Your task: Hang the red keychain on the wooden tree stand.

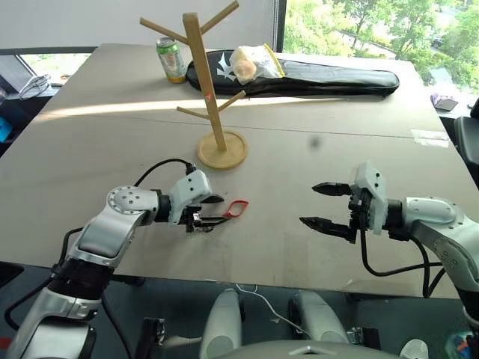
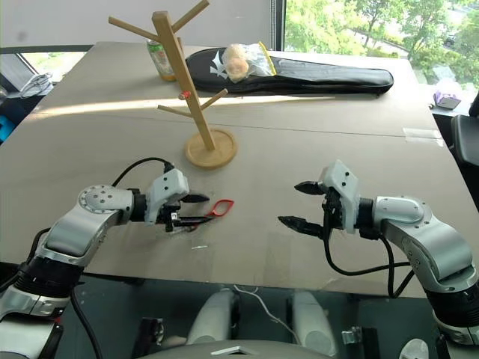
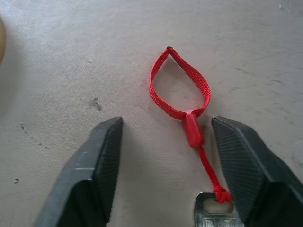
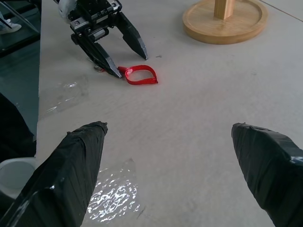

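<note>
Lying flat on the table [image 1: 314, 187] near its front edge, the red keychain [image 3: 182, 92] sits between the left gripper's [image 1: 212, 210] parted, unclosed fingers. The right gripper [image 1: 327, 206] gapes empty. Grasping, lifting and hanging on the wooden tree stand [image 1: 206, 82] all remain.

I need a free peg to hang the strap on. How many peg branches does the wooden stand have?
4 show on the wooden tree stand: two near the top, one to each side, and two lower down, again one to each side. Another behind the pole may be hidden.
</note>
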{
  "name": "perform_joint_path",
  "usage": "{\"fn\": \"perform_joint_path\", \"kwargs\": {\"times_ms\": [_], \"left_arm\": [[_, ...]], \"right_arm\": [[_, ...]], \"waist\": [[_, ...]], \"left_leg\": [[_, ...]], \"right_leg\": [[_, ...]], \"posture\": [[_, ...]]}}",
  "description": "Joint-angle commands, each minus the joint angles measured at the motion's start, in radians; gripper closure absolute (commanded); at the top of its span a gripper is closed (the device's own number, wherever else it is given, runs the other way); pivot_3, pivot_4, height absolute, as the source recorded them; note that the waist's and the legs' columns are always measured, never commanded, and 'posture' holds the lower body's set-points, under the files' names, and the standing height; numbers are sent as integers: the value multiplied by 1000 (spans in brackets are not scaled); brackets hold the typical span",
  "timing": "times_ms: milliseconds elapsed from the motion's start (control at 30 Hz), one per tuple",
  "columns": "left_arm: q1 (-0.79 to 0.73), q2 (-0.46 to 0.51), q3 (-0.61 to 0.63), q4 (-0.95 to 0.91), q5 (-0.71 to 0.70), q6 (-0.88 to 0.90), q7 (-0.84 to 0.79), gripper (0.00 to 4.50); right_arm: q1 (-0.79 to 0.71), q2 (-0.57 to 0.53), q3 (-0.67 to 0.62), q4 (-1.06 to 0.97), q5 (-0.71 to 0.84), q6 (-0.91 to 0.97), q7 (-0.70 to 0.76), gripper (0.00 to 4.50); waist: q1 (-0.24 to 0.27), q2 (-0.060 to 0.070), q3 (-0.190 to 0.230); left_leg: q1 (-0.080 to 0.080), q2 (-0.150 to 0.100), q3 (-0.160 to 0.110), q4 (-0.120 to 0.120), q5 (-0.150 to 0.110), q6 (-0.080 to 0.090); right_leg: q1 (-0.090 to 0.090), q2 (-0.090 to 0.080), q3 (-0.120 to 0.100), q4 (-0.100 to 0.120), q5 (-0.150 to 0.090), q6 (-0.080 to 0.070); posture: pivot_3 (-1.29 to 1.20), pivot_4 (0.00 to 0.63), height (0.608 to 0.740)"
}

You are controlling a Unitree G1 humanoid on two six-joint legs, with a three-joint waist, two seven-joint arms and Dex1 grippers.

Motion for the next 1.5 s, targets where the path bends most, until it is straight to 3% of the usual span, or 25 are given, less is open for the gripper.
{"fn": "perform_joint_path", "kwargs": {"times_ms": [33, 100, 133, 500, 633, 833, 933, 1167, 1500], "left_arm": [[28, -9, -33, 13, 21, -10, -20, 3351], [38, -8, -31, 4, 15, -6, -25, 4159], [44, -6, -30, -4, 12, -3, -29, 4338], [75, 12, 21, -66, -23, 18, -25, 4338], [64, -109, 189, -226, -132, 49, 153, 4338], [231, -228, 292, -504, 42, -193, 405, 4338], [256, -302, 302, -559, 133, -265, 537, 4338], [158, -428, 263, -550, 290, -290, 760, 4338], [126, -495, 228, -509, 353, -281, 846, 4338]], "right_arm": [[-17, 4, -11, -28, 10, -14, -12, 0], [-22, 3, -12, -29, 14, -10, -14, 0], [-26, 2, -12, -29, 16, -8, -15, 0], [-67, 19, -4, -27, 23, 10, -46, 0], [-84, 53, 0, -55, -1, -32, -85, 0], [-125, 109, -21, -94, 57, -13, -123, 0], [-146, 117, -35, -93, 82, -3, -135, 0], [-268, 104, -56, -45, 148, 27, -123, 0], [-419, 130, -161, -44, 376, 161, -248, 0]], "waist": [[-1, 0, 0], [-1, 0, 0], [-2, 0, 0], [-5, 0, 0], [-5, 0, 0], [-9, 0, 0], [-1, -1, 0], [5, -1, 0], [-1, -1, 0]], "left_leg": [[0, 0, 0, 0, 0, 0], [0, 0, 0, 0, 0, 0], [0, 0, 0, 0, 0, 0], [1, 0, 0, 0, 0, 0], [0, 0, -1, 0, 0, 0], [0, 0, -1, 0, 0, 0], [0, 0, -1, 1, 0, 0], [0, 0, -2, 3, 0, 0], [0, 0, -3, 3, 0, 0]], "right_leg": [[0, 0, 0, 0, 0, 0], [0, 0, 0, 0, 0, 0], [0, 0, 0, 0, 0, 0], [0, 0, 0, 0, 0, 0], [0, 0, -1, 0, 0, 0], [1, 0, 0, 0, 0, 0], [1, 0, 0, 0, 0, 0], [3, 0, -2, 0, 0, 0], [3, -1, -2, 0, 0, 0]], "posture": [[0, 150, 740], [0, 150, 740], [0, 150, 740], [0, 150, 740], [0, 150, 740], [0, 150, 740], [0, 150, 740], [0, 150, 740], [0, 150, 740]]}}
